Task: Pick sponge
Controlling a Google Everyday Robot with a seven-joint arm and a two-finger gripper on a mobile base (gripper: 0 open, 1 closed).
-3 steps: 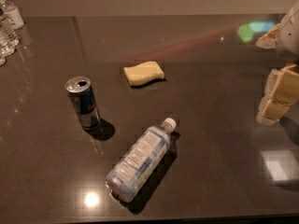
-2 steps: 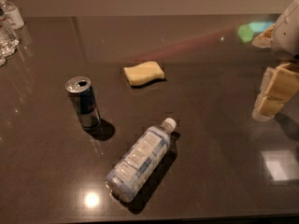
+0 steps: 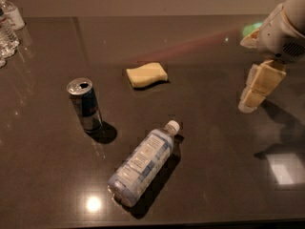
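The sponge is a small pale yellow foam block with wavy edges, lying flat on the dark table near its middle. My gripper hangs from the white arm at the right edge, above the table. Its cream-yellow blocky fingers point down and to the left. It is well to the right of the sponge and holds nothing.
An open upright can stands left of the sponge. A clear water bottle lies on its side in front of the sponge. Several water bottles stand at the far left corner. The dark table has bright reflections.
My gripper has moved left, toward the sponge, and a little down. The sponge, can and bottle have not moved.
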